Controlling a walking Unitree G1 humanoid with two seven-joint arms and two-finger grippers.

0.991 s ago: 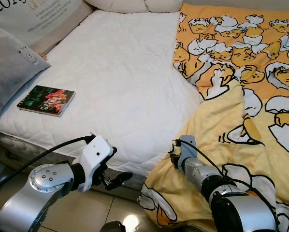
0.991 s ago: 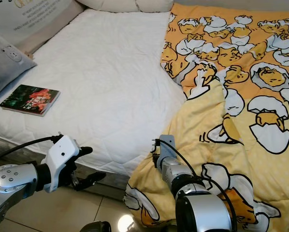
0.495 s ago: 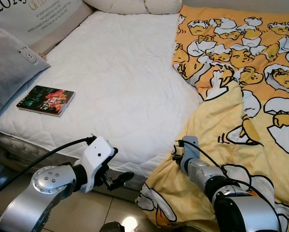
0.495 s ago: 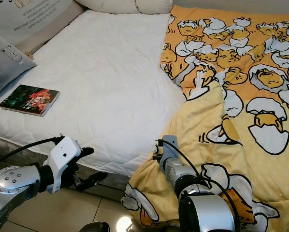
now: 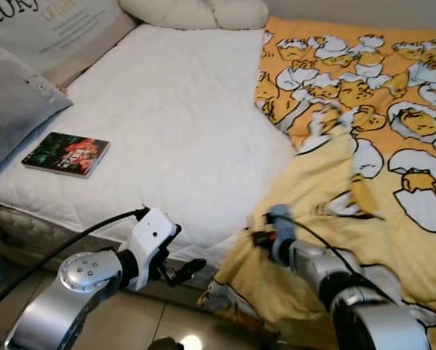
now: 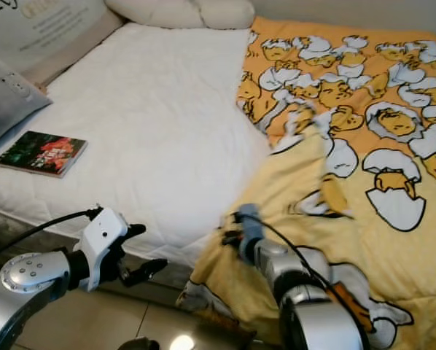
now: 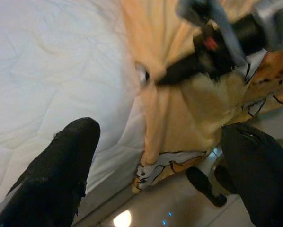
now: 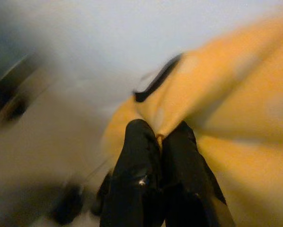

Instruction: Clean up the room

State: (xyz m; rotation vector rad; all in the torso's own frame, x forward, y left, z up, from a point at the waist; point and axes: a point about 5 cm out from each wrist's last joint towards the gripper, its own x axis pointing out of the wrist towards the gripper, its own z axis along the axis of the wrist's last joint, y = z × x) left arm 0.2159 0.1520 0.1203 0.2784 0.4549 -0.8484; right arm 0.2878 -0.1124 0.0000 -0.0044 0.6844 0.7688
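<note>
— Yellow blanket [image 5: 364,160], where?
— Right half of the frame, over the bed [image 5: 181,124]; right gripper [image 8: 155,137] pinches its lower edge.
— Left gripper [image 5: 183,271]?
— Lower left, fingers spread, holding nothing.

A home bedroom: bed [image 5: 167,138], pillows [image 5: 196,13], cartoon-print blanket [image 5: 364,131].

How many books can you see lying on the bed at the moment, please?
1. The book lies flat on the white mattress near its left front edge, beside the grey pillow. Others could be hidden under the yellow blanket.
</note>
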